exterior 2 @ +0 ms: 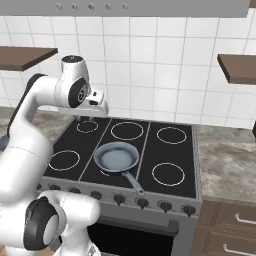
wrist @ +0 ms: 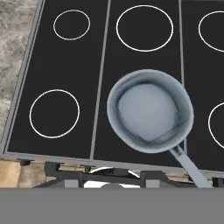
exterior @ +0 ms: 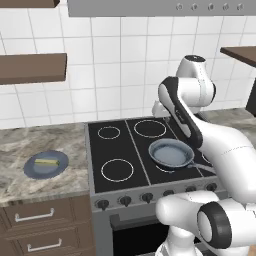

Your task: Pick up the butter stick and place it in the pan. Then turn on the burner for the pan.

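the butter stick (exterior: 46, 162) lies on a round blue-grey plate (exterior: 31, 170) on the marbled counter (exterior: 35, 142), left of the stove and well apart from the pan (exterior: 171, 153). you see it as a small pale-yellow bar, lying flat, long side running across the plate; its finer surface is too small to read.

the pan sits empty on the black cooktop (exterior 2: 150, 150), over a front burner (exterior 2: 106, 172) whose white circle it mostly hides, handle pointing toward the knobs (exterior 2: 142, 202).

by that, you are at the very first step: butter not yet picked up, nothing in the pan, burner untouched.

your gripper (exterior 2: 89, 119) hangs above the back of the cooktop, looking down on the pan. you cannot tell from these views whether its fingers stand apart or together; nothing is seen between them.

the next move calls for swinging the arm left over the counter, bringing the fingers down astride the bar's narrow width.
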